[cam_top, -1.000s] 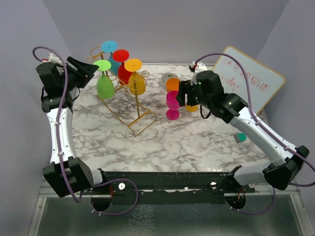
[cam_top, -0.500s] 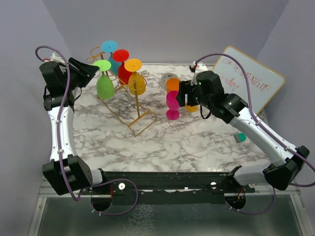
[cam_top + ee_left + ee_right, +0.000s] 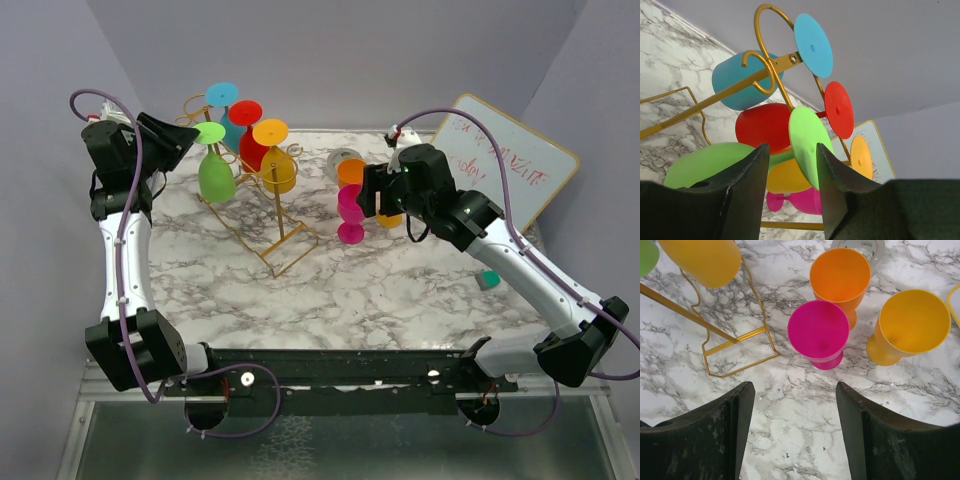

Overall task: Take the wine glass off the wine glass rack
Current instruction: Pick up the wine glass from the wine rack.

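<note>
The gold wire wine glass rack (image 3: 285, 240) stands at the back left of the marble table, with green, blue, red and yellow glasses hanging upside down from it. My left gripper (image 3: 186, 140) is at the green wine glass (image 3: 214, 178), level with its foot. In the left wrist view the green foot disc (image 3: 807, 142) sits at the tips of my left gripper (image 3: 790, 167), against the right finger, and the jaws stand apart. My right gripper (image 3: 368, 195) hovers open above the table near a magenta glass (image 3: 817, 330), holding nothing.
An orange glass (image 3: 840, 272) and a yellow glass (image 3: 912, 320) stand upright beside the magenta one. A whiteboard (image 3: 505, 165) leans at the back right. A small teal object (image 3: 488, 279) lies near the right arm. The rack's wire base (image 3: 735, 342) reaches toward the table's middle.
My left gripper's jaws have narrowed beside the green glass's foot, and the left arm has shifted slightly. The right arm has not moved.
</note>
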Controlling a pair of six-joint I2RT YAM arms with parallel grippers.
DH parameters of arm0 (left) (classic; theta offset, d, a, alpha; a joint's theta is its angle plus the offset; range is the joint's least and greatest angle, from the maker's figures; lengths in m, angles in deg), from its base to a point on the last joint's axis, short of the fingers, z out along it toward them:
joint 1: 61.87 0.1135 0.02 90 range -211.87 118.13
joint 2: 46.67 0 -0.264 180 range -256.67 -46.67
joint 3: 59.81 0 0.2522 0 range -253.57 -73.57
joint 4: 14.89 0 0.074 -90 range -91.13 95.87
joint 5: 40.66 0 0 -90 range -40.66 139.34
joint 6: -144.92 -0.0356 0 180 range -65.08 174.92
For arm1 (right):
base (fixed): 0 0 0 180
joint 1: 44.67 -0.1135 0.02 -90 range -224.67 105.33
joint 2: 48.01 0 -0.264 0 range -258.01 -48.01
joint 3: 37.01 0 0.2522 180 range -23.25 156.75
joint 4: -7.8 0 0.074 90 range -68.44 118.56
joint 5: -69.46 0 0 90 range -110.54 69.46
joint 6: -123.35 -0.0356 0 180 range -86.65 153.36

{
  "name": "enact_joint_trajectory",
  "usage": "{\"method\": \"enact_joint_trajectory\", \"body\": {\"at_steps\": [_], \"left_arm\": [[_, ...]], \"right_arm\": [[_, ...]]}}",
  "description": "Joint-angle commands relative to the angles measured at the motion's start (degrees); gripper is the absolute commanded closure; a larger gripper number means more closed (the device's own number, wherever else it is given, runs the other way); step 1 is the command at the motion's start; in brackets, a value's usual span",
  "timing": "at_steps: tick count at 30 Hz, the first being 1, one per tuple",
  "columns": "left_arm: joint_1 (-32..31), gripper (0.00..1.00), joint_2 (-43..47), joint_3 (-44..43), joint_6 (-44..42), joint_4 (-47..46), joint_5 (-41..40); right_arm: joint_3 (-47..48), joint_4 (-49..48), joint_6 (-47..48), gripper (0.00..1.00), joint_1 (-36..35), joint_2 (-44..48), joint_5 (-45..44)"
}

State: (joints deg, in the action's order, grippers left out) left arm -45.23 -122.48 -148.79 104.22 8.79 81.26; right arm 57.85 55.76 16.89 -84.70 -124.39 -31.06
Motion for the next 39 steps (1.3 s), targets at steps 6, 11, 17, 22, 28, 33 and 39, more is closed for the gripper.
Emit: {"method": "enact_joint_trajectory", "body": {"at_steps": [6, 11, 17, 22, 28, 33, 39], "left_arm": [[-0.3, 0.65, -1.7, -2.5, -1.0, -1.3, -0.1], [-0.3, 0.71, -1.8, -2.9, -1.2, -1.3, -0.2], [-0.3, 0.79, -1.9, -3.3, -1.7, -1.3, 0.0], [-0.2, 0.81, -1.7, -3.2, -2.3, -1.1, -0.1], [-0.3, 0.86, -1.1, -2.7, -2.1, -1.0, -0.2], [-0.4, 0.91, -1.0, -3.0, -2.0, -1.0, -0.4], [-0.4, 0.95, -0.9, -3.4, -2.2, -0.7, -0.6]], "right_arm": [[-0.7, -0.8, -0.5, 0.29, -0.1, 1.5, 1.0], [-0.7, -0.8, -0.5, 0.28, -0.1, 1.6, 1.2], [-0.7, -0.9, -0.5, 0.28, -0.1, 1.7, 1.7], [-0.7, -1.1, -0.6, 0.28, -0.1, 1.7, 1.9], [-0.5, -0.9, -0.7, 0.28, -0.1, 1.2, 3.0], [-0.6, -1.2, -0.8, 0.28, -0.1, 1.1, 3.1], [-0.6, -0.8, -1.1, 0.28, -0.1, 0.2, 4.2]]}}
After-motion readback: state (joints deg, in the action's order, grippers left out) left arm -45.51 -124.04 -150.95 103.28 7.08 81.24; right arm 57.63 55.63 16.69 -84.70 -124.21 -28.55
